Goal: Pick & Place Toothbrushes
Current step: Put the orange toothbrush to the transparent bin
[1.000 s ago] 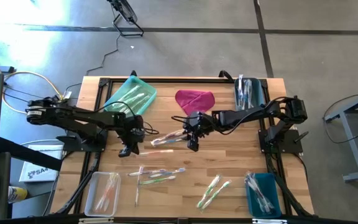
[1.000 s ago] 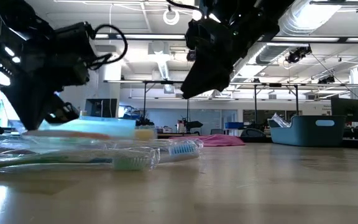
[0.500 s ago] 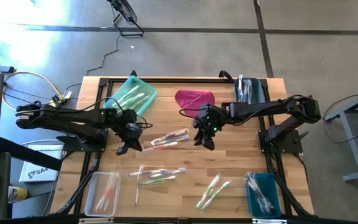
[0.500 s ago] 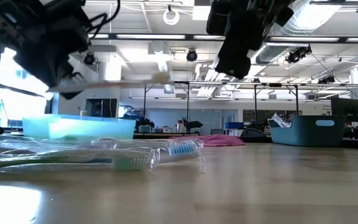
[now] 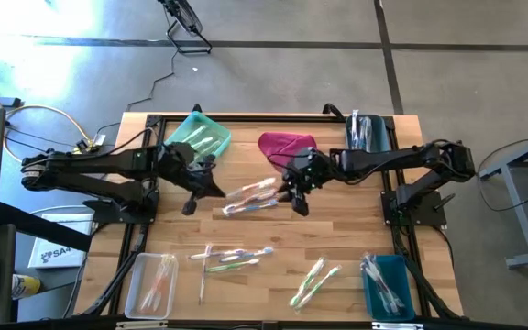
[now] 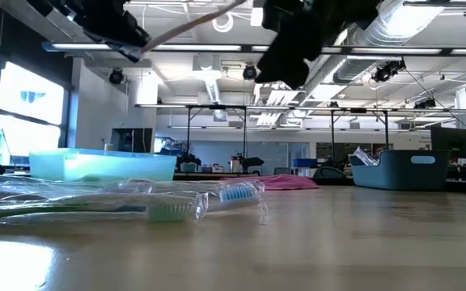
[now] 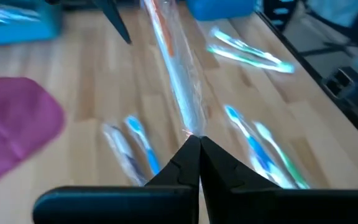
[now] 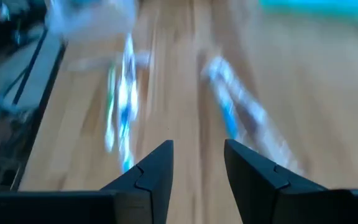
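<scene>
Since a second ago the left gripper (image 5: 216, 191) has risen off the table and now hangs above its middle, its fingers pinched tight on one end of a wrapped toothbrush (image 7: 173, 59) with an orange handle, which sticks out ahead of it; in the low view that brush (image 6: 192, 23) slants up near the top edge, clear of the wood. Meanwhile the right gripper (image 5: 298, 197) has risen a little and still hovers just beside the magenta cloth, its fingers (image 8: 157, 165) parted with nothing between them. Below the lifted brush a pair of toothbrushes (image 5: 250, 194) lies on the table (image 5: 337, 234) between the two grippers. More loose toothbrushes (image 5: 232, 258) lie toward the near edge, and another pair (image 5: 314, 281) lies to their right. Others fill the green tray (image 5: 195, 137), the clear bin (image 5: 154, 284), the blue bin (image 5: 388, 284) and the dark bin (image 5: 367, 133) at the corners.
</scene>
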Action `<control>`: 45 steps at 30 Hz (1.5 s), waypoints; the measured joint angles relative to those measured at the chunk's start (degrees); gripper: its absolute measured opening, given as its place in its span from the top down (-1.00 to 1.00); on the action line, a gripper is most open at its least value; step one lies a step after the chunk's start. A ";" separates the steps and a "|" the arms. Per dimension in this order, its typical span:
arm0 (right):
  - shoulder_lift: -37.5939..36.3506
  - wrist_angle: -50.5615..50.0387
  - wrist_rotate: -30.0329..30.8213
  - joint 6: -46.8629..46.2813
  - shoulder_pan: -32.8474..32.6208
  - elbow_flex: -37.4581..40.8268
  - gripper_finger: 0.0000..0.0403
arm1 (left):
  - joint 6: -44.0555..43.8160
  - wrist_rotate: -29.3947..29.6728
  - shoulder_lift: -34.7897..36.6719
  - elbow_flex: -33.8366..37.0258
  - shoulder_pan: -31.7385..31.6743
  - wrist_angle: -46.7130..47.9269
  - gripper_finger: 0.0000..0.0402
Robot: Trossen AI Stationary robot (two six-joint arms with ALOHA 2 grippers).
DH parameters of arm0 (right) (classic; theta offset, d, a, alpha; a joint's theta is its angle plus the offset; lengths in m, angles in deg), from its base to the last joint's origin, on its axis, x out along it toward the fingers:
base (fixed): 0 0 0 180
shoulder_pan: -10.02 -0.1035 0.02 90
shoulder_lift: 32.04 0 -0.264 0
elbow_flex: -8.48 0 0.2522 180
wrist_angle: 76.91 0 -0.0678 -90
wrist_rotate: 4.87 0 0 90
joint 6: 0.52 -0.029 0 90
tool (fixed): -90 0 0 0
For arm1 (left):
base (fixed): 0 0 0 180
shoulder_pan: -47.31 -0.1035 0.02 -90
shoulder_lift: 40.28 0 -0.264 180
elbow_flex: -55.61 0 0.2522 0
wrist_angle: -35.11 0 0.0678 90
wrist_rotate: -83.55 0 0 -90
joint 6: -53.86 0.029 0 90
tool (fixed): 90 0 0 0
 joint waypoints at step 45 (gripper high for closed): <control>5.09 39.02 5.03 8.90 -0.57 -0.07 -0.15 | -2.59 7.50 -6.61 -3.36 0.02 -11.96 1.00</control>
